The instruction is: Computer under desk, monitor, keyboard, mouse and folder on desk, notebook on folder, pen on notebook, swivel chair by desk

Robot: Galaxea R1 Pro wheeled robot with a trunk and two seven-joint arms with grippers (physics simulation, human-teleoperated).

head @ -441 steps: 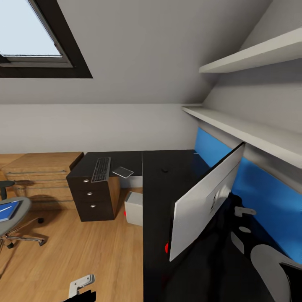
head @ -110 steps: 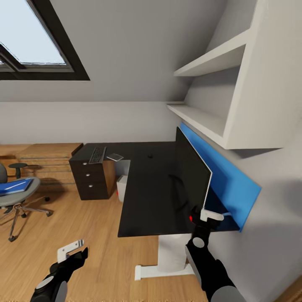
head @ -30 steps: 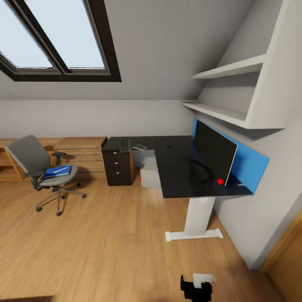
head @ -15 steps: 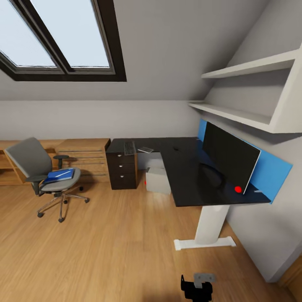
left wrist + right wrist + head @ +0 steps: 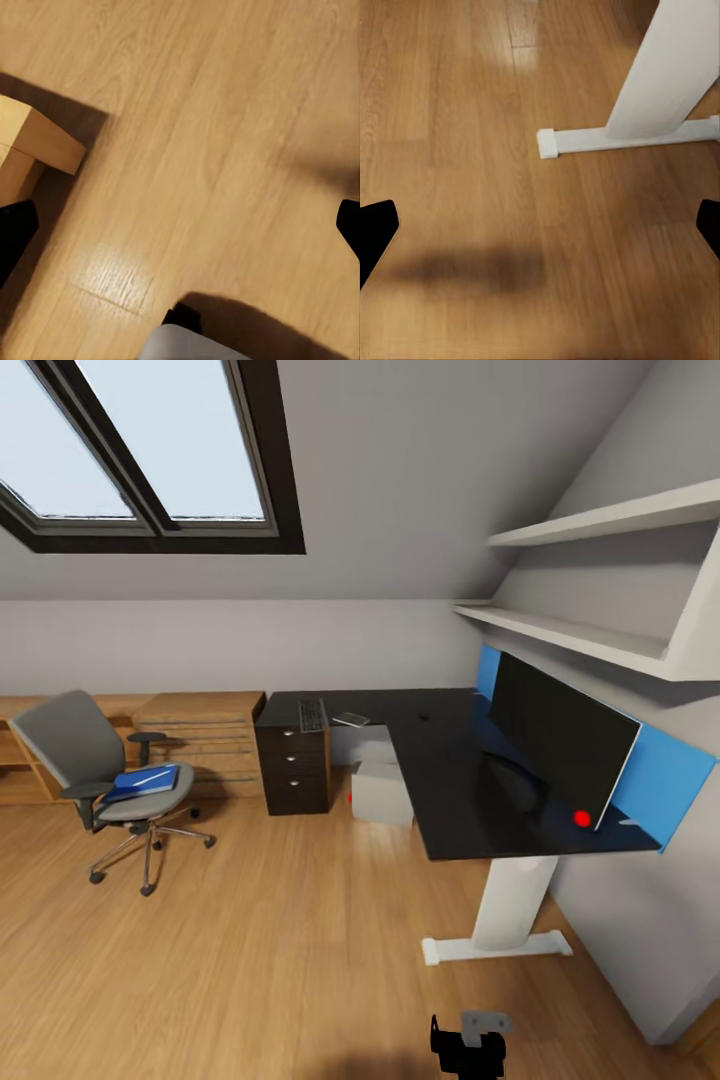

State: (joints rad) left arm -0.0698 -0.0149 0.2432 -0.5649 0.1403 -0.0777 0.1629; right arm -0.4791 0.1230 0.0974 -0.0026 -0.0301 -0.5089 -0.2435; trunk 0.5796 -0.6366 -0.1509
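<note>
The monitor [image 5: 560, 738] stands along the bench's [image 5: 440, 780] blue back edge. The keyboard [image 5: 311, 714] lies off it, on the dark drawer unit [image 5: 293, 765]. Best roll up square to that unit before reaching. Both wrist views show dark fingertips wide apart over bare floor, so each pincer is spread, empty.

Counter [image 5: 450, 780] runs along the right wall; monitor [image 5: 560, 745] stands on it near the back panel. Computer [image 5: 382, 792] sits on the floor under its far end. Left of that, a drawer unit [image 5: 292, 765] carries the keyboard [image 5: 311, 714]. Swivel chair [image 5: 100, 775] stands well apart at left, folder [image 5: 140, 780] on its seat.
</note>
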